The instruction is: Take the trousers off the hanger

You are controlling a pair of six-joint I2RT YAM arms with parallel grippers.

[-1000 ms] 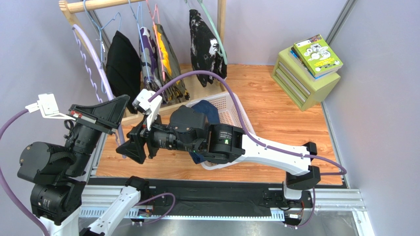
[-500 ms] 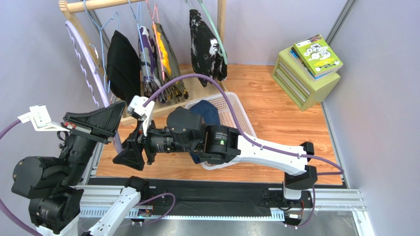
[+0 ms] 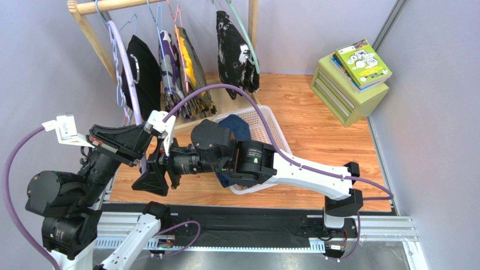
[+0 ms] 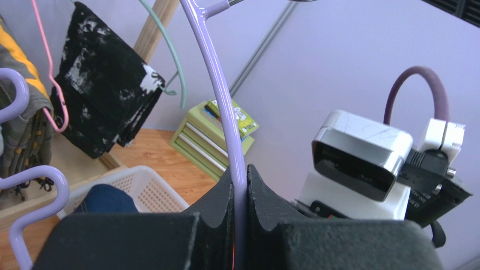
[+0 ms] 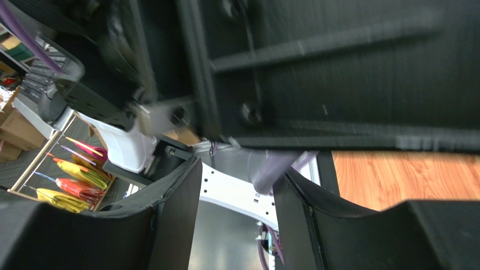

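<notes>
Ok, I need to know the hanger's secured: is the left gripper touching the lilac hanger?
Touching. The left wrist view shows the left gripper shut on the lilac hanger, its rod pinched with no gap on either side.

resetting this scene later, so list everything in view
trousers: one, dark navy, in the basket
hanger: one, lilac, bare, by the rack's left end
basket: one, white, before the rack
rack: one, pale wood, back left
black garment: one, black, hung on the rack
patterned garments: about two, purple and yellow, mid rack
blotched garment: one, black and white, rack's right end
green hanger: one, pale green, above the blotched garment
drawer box: one, light green, back right
books: small stack, green cover on top, on the drawer box
left pincer: one, black, shut on the hanger
right pincer: one, black, open, empty
</notes>
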